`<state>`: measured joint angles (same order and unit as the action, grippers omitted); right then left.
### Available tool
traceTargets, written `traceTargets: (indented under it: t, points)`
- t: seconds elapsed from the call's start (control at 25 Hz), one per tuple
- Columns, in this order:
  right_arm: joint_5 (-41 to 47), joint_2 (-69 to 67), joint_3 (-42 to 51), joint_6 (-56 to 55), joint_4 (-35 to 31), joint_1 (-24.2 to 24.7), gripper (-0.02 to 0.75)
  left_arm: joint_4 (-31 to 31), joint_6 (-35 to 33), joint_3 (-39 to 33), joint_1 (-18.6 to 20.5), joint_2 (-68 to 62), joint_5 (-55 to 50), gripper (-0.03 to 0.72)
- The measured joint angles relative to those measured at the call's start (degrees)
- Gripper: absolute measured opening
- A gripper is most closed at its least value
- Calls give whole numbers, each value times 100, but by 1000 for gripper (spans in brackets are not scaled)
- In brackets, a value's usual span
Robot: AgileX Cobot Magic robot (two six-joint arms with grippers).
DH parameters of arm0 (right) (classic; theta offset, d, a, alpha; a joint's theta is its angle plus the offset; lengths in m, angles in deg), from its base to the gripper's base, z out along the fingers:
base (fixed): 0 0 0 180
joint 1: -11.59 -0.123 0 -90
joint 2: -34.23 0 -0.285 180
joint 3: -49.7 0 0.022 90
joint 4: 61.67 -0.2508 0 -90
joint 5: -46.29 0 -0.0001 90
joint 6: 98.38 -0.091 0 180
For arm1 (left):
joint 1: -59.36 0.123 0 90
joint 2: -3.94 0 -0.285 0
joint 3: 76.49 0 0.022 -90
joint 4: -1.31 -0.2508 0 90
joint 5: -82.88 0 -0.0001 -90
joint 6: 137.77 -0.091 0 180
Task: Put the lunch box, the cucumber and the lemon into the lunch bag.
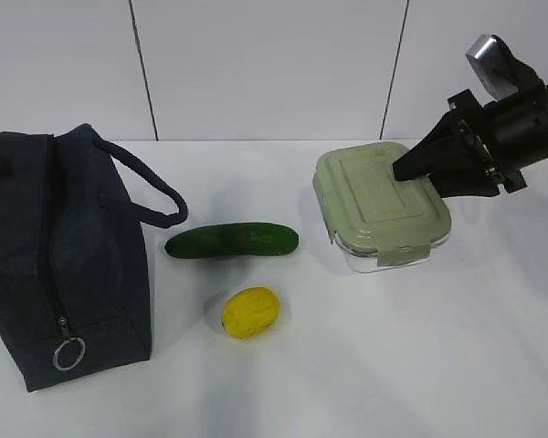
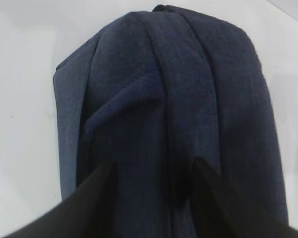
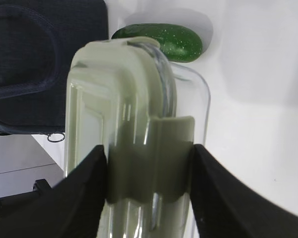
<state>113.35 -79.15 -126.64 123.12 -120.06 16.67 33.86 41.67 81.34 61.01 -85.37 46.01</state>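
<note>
The right gripper (image 3: 149, 163) clamps the box (image 1: 379, 203) by its clip, which could pop, while the bag (image 1: 64, 265) looks unzipped.

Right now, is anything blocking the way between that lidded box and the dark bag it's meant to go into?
Yes: the cucumber and the lemon lie on the table between the lunch box and the lunch bag, whose top zipper looks open.
</note>
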Motion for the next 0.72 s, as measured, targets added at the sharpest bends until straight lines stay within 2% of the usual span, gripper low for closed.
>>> traceTargets:
  t: [0.24, 0.4, 0.72]
  points:
    - [0, 0, 0, 23, 0, 0, 389, 124, -24, 10, 0, -269, 126, 122]
    - [0, 0, 0, 23, -53, 0, 389, 182, -24, 10, 0, -314, 141, 21]
    - [0, 87, -338, -565, -153, -35, 389, 221, -24, 496, 0, -327, -116, -3]
